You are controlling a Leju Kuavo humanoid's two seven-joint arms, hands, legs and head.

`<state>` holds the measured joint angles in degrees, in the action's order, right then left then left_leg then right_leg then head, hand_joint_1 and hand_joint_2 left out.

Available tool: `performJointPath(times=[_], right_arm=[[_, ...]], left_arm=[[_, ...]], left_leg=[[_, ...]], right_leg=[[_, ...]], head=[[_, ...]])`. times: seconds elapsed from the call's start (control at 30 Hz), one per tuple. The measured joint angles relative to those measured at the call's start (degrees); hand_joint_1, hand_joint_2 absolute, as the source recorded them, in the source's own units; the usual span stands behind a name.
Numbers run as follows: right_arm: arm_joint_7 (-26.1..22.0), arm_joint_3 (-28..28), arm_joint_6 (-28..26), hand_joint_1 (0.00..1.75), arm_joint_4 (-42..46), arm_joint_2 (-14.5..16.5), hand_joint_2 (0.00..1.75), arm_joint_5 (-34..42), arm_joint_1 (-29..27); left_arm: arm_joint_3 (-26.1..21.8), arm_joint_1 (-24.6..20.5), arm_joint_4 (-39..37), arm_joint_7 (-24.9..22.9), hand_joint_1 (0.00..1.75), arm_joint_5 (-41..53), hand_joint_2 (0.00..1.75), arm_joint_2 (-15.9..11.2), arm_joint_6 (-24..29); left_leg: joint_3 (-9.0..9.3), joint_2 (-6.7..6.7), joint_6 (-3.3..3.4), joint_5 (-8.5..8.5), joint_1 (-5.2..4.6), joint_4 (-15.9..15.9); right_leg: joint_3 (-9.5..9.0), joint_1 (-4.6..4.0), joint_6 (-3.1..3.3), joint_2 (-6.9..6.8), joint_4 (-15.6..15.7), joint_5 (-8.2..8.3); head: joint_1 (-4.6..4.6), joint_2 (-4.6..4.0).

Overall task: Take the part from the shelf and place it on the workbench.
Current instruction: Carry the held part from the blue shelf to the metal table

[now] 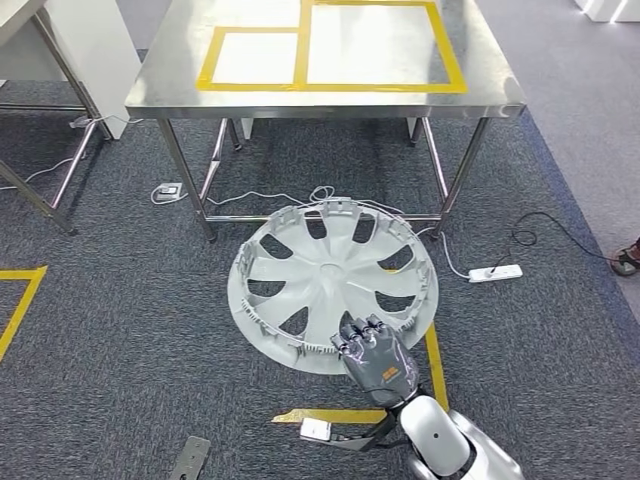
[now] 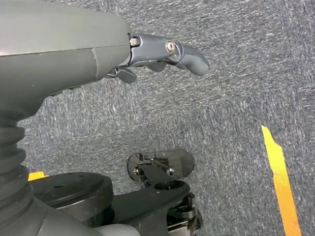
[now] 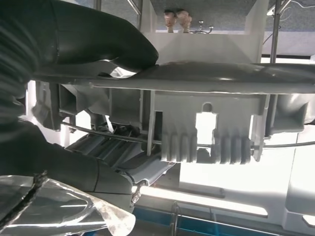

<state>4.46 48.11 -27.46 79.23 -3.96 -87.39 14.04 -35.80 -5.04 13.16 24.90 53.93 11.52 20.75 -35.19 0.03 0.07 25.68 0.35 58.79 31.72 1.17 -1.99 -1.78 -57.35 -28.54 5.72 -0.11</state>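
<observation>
I'm holding the part (image 1: 332, 283), a silver wheel cover, by its near rim; my right hand (image 1: 375, 356) is gripping it, fingers (image 1: 361, 334) curling over the edge. It's hanging above the grey carpet (image 1: 113, 330), just short of the steel table (image 1: 173, 70) with yellow tape squares (image 1: 302, 50). My left hand (image 2: 163, 54) is dangling empty, fingers loosely apart.

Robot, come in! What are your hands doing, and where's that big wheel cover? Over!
Right hand grips the round silver plastic wheel cover by its near rim. Left hand empty, hanging over carpet. Steel workbench ahead, top bare.
</observation>
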Motion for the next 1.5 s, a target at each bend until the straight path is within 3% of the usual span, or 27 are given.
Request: performJointPath(times=[0.63,0.7,0.77,0.83,0.93,0.97,1.0,1.03,1.1,1.17,1.23,1.3,1.37,1.43,1.47,1.5], right_arm=[[-0.31,0.00,0.16,1.54,0.02,0.00,1.75,1.28,-0.22],[-0.40,0.01,0.16,1.54,0.03,0.03,1.75,1.31,-0.19],[-0.49,0.01,0.18,1.54,0.10,0.08,1.75,1.32,-0.18],[-0.62,0.03,0.21,1.54,0.16,0.08,1.75,1.34,-0.11],[-0.78,0.04,0.23,1.54,0.13,0.03,1.75,1.33,-0.13],[-0.82,0.04,0.23,1.54,0.09,0.02,1.75,1.33,-0.19],[-0.86,0.05,0.24,1.54,0.05,-0.01,1.75,1.33,-0.23],[-0.88,0.05,0.25,1.54,0.02,-0.01,1.75,1.34,-0.27],[-0.92,0.07,0.25,1.54,-0.02,-0.02,1.75,1.33,-0.28],[-0.95,0.11,0.25,1.54,-0.02,-0.02,1.75,1.30,-0.21],[-0.95,0.15,0.25,1.54,0.00,-0.02,1.75,1.28,-0.16],[-0.94,0.17,0.26,1.54,0.00,-0.02,1.75,1.29,-0.20],[-0.94,0.17,0.27,1.54,0.00,-0.02,1.75,1.29,-0.29],[-0.94,0.17,0.28,1.54,-0.02,-0.03,1.75,1.28,-0.33],[-0.94,0.17,0.29,1.54,-0.03,-0.04,1.75,1.28,-0.34],[-0.93,0.17,0.31,1.54,-0.05,-0.04,1.75,1.28,-0.34]], left_arm=[[0.00,0.03,0.00,0.02,0.00,0.10,1.75,0.00,0.25],[0.00,0.02,0.00,0.02,0.00,0.14,1.75,-0.05,0.30],[0.00,0.00,0.00,0.02,0.00,0.17,1.75,-0.06,0.38],[0.00,-0.11,0.00,0.02,0.00,0.22,1.75,-0.02,0.45],[0.00,-0.25,0.00,0.02,0.00,0.26,1.75,0.04,0.43],[0.00,-0.21,0.00,0.02,0.00,0.26,1.75,0.06,0.42],[0.00,-0.15,0.00,0.02,0.00,0.26,1.75,0.07,0.41],[0.00,-0.12,0.00,0.01,0.00,0.26,1.75,0.09,0.41],[0.00,-0.20,0.00,0.00,0.00,0.26,1.75,0.08,0.40],[0.00,-0.23,0.00,0.02,0.00,0.25,1.75,0.04,0.39],[0.00,0.00,0.00,0.03,0.00,0.24,1.75,0.02,0.35],[0.00,0.11,0.00,0.02,0.00,0.23,1.75,-0.01,0.32],[0.00,-0.12,0.00,0.02,0.00,0.23,1.75,-0.02,0.29],[0.01,-0.23,0.00,0.02,0.00,0.23,1.75,-0.02,0.27],[0.01,-0.16,0.00,0.02,0.00,0.23,1.75,-0.02,0.25],[0.00,-0.08,0.00,0.02,0.00,0.22,1.75,-0.02,0.23]], left_leg=[[0.04,0.01,0.19,-0.04,0.03,0.01],[0.04,-0.05,0.76,0.06,-0.13,-0.09],[1.07,-0.33,1.74,-0.50,0.08,-1.72],[2.40,-0.79,2.28,-1.38,0.41,-3.66],[2.64,-1.95,2.33,-1.49,0.39,-3.92],[2.63,-2.52,2.18,-1.38,0.45,-3.78],[2.63,-3.16,1.92,-1.22,0.59,-3.55],[2.61,-3.87,1.53,-0.98,0.82,-3.15],[2.20,-5.26,0.41,-0.24,1.18,-1.79],[1.45,-6.17,-0.55,0.14,1.26,-0.77],[1.03,-6.56,-1.10,0.05,1.36,-0.69],[0.41,-4.59,-1.46,0.86,1.28,0.72],[-2.31,-1.63,-1.61,3.66,1.09,6.55],[-6.12,-0.67,-1.54,6.52,1.06,14.22],[-7.14,-0.59,-1.40,6.68,1.03,16.15],[-7.13,-0.58,-1.13,5.69,0.96,15.84]], right_leg=[[0.06,-0.10,-0.31,0.00,-0.05,0.04],[-0.20,0.08,-0.75,-0.22,0.45,0.24],[-0.54,0.20,-1.26,-0.22,0.91,0.14],[0.73,0.15,-1.22,0.66,-2.07,-1.83],[6.29,0.27,-1.37,1.62,-12.92,-6.33],[7.31,0.39,-1.54,1.67,-14.51,-6.29],[7.14,0.55,-1.71,1.71,-13.67,-5.02],[5.79,0.82,-1.94,1.96,-10.56,-2.84],[2.17,1.41,-2.38,4.02,-3.41,0.00],[0.69,1.50,-1.87,5.41,-0.87,0.11],[0.89,1.28,-0.79,4.76,-1.26,0.08],[0.78,1.25,-0.01,4.10,-1.27,0.09],[0.55,1.01,0.61,3.18,-1.22,-0.06],[0.39,0.60,1.02,2.31,-1.22,-0.31],[0.25,0.41,1.17,1.98,-1.23,-0.45],[0.04,0.24,1.28,1.75,-1.23,-0.60]], head=[[0.03,0.00],[0.07,0.00],[-0.01,0.00],[-0.37,0.00],[-0.72,0.00],[-0.72,0.00],[-0.71,0.00],[-0.72,0.00],[-0.90,0.00],[-1.08,0.00],[-1.03,0.00],[-0.86,0.00],[-0.72,0.00],[-0.70,0.00],[-0.70,0.00],[-0.71,0.00]])
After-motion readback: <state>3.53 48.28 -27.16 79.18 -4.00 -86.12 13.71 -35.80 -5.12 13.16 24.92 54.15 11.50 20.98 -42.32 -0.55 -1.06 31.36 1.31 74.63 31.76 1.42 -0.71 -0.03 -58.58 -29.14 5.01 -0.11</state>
